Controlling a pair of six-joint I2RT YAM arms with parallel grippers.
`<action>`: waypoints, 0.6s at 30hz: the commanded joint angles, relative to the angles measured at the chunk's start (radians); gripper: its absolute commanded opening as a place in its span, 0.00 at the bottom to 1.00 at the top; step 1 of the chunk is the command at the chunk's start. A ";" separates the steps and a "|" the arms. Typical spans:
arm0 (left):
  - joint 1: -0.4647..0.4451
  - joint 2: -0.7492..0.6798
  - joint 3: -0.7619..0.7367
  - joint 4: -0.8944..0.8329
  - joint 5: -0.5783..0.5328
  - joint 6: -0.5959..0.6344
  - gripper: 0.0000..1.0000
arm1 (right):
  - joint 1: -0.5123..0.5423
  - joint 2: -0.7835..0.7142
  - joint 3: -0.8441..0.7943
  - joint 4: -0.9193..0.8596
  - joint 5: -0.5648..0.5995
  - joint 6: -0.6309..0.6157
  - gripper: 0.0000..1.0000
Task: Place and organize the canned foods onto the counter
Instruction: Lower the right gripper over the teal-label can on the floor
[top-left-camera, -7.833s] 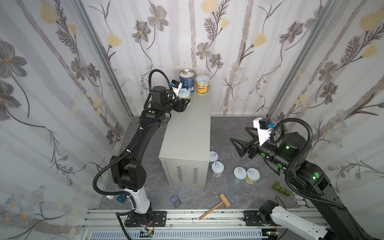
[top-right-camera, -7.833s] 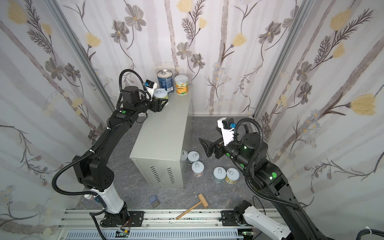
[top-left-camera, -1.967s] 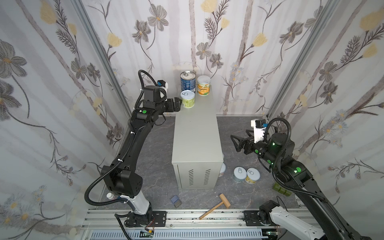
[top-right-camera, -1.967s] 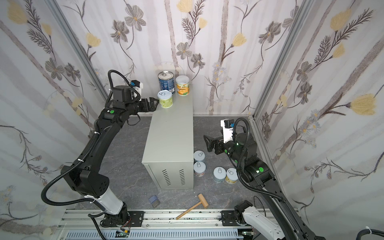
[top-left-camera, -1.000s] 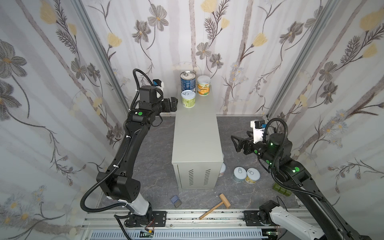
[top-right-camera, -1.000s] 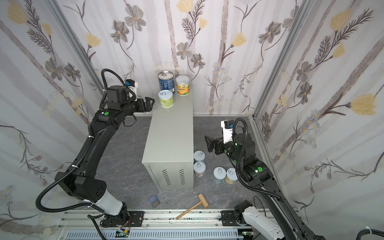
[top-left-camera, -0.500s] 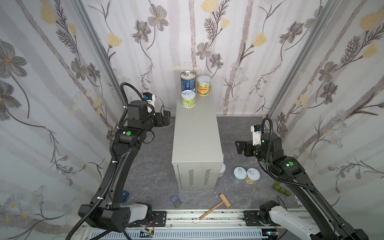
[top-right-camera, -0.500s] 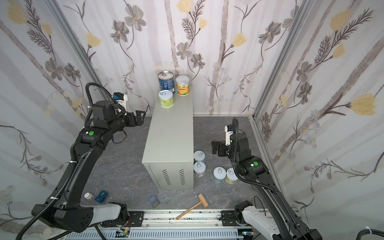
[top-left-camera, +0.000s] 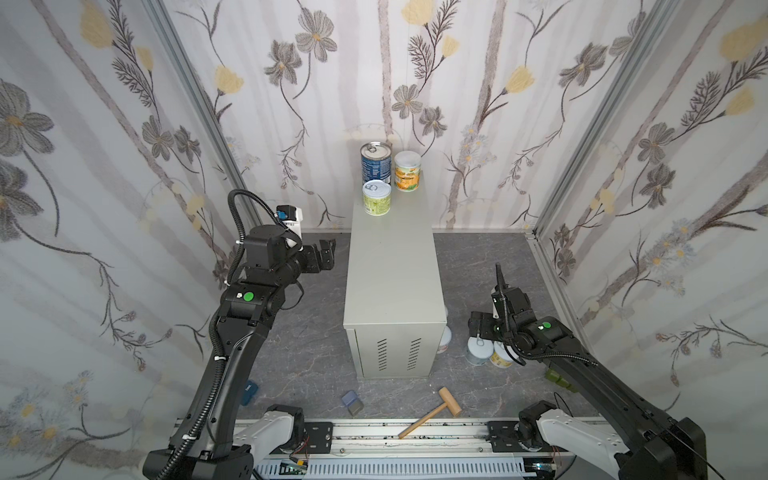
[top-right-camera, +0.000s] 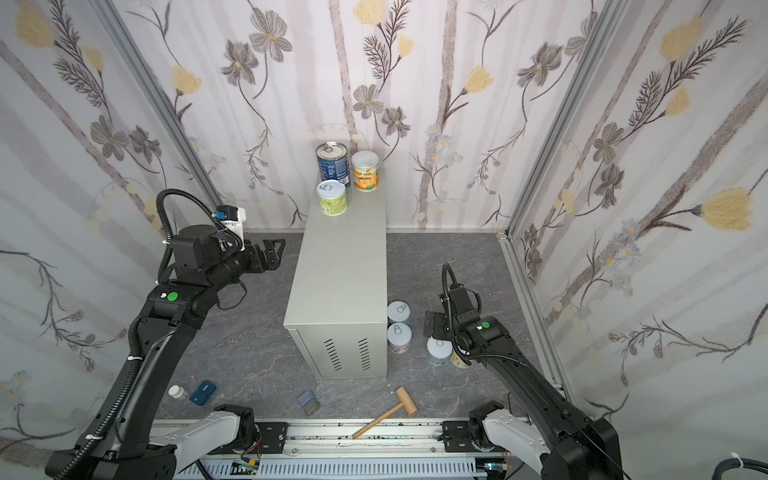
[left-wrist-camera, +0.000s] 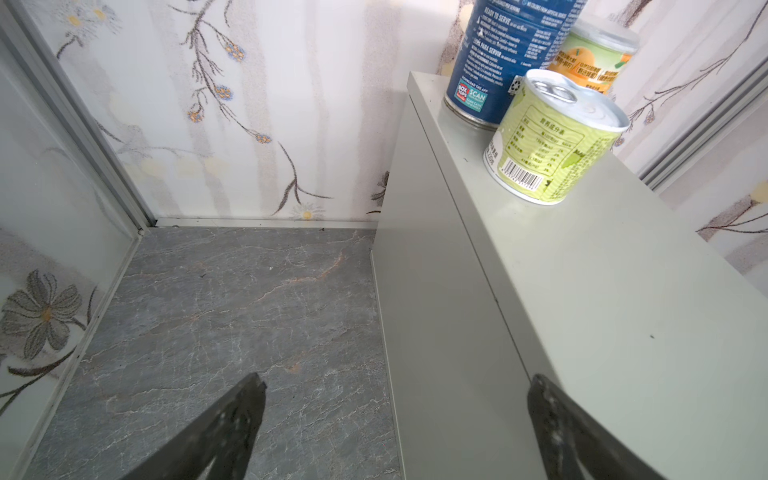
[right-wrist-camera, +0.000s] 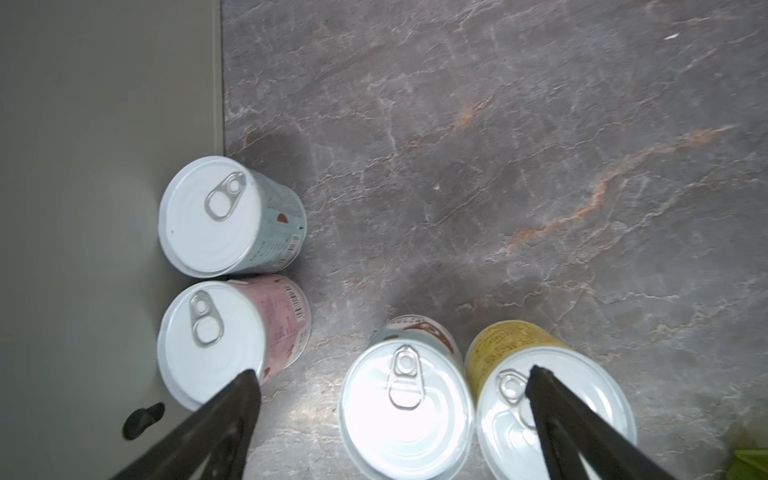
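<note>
Right gripper (right-wrist-camera: 392, 372) hangs low over the floor (right-wrist-camera: 498, 166) cans, jaws spread wide, nothing held. In the right wrist view its fingers straddle a pale can (right-wrist-camera: 405, 399); one tip overlaps the lid of the pink can (right-wrist-camera: 216, 336), the other the lid of the yellow can (right-wrist-camera: 552, 407). Yellow stands just beside pale, perhaps touching. Likely the pale can is the next pick, though the yellow neighbour leaves little room for a finger to slip down that side. A teal can (right-wrist-camera: 216, 216) stands against the counter's side, touching pink. All four are upright, tabs up, so a side pinch from above should serve. Left gripper (left-wrist-camera: 395, 378) is also spread wide and empty, beside the counter (top-left-camera: 392, 270) near its top edge, well apart from the cans up there. On the counter's far end, by the wall: blue can (top-left-camera: 376, 160) and orange can (top-left-camera: 407, 170) side by side at the back, green can (top-left-camera: 377, 197) just in front of blue. Packing them at the back leaves the near stretch of the top bare for the four to come. Task under halfway: three up, four down.
</note>
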 joint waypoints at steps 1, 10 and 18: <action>0.009 -0.008 -0.005 0.049 0.030 -0.023 1.00 | 0.009 0.039 0.011 -0.022 0.034 0.047 1.00; 0.015 -0.015 -0.017 0.059 0.030 -0.023 1.00 | 0.008 0.158 0.013 0.079 -0.006 0.028 1.00; 0.024 -0.010 -0.020 0.063 0.037 -0.025 1.00 | 0.008 0.214 -0.021 0.132 -0.050 0.041 1.00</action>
